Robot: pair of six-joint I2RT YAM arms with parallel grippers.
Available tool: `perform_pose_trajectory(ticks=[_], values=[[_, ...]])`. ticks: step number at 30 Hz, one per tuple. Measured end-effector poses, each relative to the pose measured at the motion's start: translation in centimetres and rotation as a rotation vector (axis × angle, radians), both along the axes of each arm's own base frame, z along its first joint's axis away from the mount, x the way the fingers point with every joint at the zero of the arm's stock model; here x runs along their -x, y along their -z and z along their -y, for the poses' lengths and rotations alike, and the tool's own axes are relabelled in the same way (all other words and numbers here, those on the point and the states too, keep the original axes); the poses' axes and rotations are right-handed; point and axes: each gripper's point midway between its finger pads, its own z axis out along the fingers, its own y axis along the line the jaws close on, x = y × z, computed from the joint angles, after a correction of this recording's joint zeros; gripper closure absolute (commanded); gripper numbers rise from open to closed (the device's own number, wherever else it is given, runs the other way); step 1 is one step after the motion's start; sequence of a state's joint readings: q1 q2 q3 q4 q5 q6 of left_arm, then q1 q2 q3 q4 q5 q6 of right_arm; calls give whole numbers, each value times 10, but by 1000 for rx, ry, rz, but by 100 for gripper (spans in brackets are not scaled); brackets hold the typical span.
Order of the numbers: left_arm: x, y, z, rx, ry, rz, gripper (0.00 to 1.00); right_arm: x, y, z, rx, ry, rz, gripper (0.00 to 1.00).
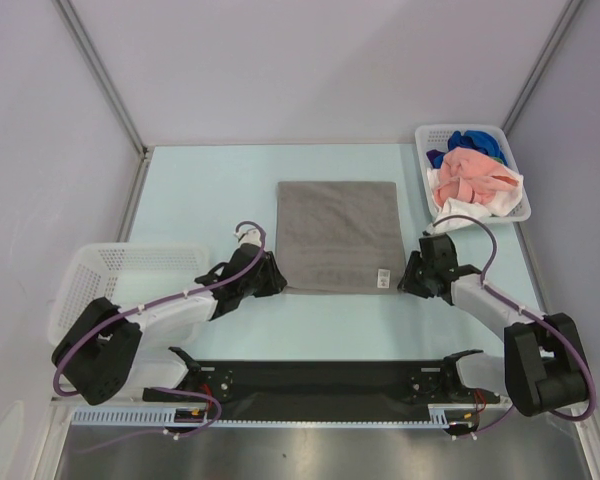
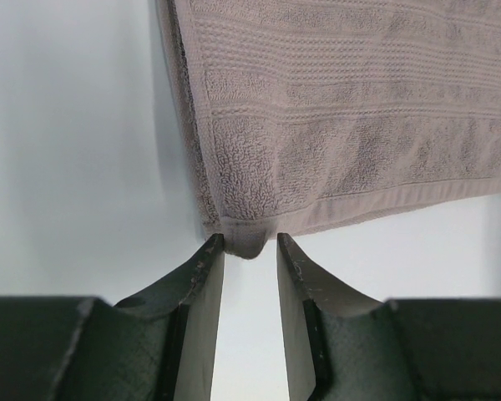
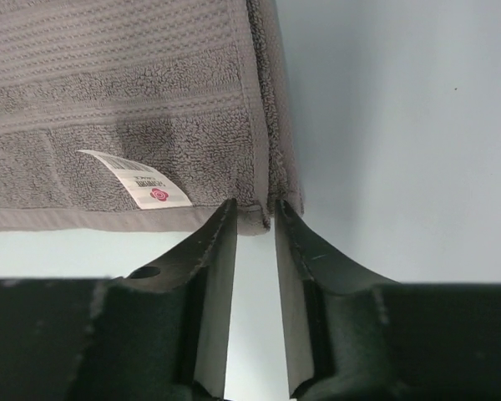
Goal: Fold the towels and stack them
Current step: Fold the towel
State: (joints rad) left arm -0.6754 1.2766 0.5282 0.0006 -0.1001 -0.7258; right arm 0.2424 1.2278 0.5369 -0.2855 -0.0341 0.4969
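A grey towel [image 1: 335,235] lies flat in the middle of the table, two layers showing along its side edges, with a small white tag [image 1: 383,277] near its near right corner. My left gripper [image 1: 277,283] sits at the near left corner. In the left wrist view the gripper [image 2: 250,241] is open, the grey towel [image 2: 334,125] corner just between its tips. My right gripper [image 1: 405,280] sits at the near right corner. The right wrist view shows this gripper [image 3: 255,205] open too, straddling the grey towel [image 3: 108,100] corner beside the tag [image 3: 142,180].
A white lattice basket [image 1: 521,195] at the back right holds a blue towel [image 1: 475,142], a salmon pink towel [image 1: 470,180] and a white towel [image 1: 500,203] in a heap. Another white lattice basket [image 1: 130,265] stands at the left, by the left arm.
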Motion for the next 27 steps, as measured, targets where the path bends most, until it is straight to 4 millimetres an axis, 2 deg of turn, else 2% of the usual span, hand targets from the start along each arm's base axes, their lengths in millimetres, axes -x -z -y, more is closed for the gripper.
perform_pose_trajectory(ticks=[4,5,7,16,23,24,27], values=[[1,1,0,0,1,0,63,0,0,-1,7,1,1,89],[1,1,0,0,0,0,63,-1,0,0,10,3,2,95],[1,1,0,0,0,0,63,-1,-2,2,20,10,5,100],[0,1,-1,-2,-1,0,64,-10,-31,5,28,27,74,100],[1,2,-1,-5,-2,-2,61,-10,-29,8,31,34,66,100],[2,3,-2,-9,-2,-7,59,-9,-28,9,32,35,62,99],[6,6,-9,-34,-12,-22,54,-7,-26,10,37,39,52,77]])
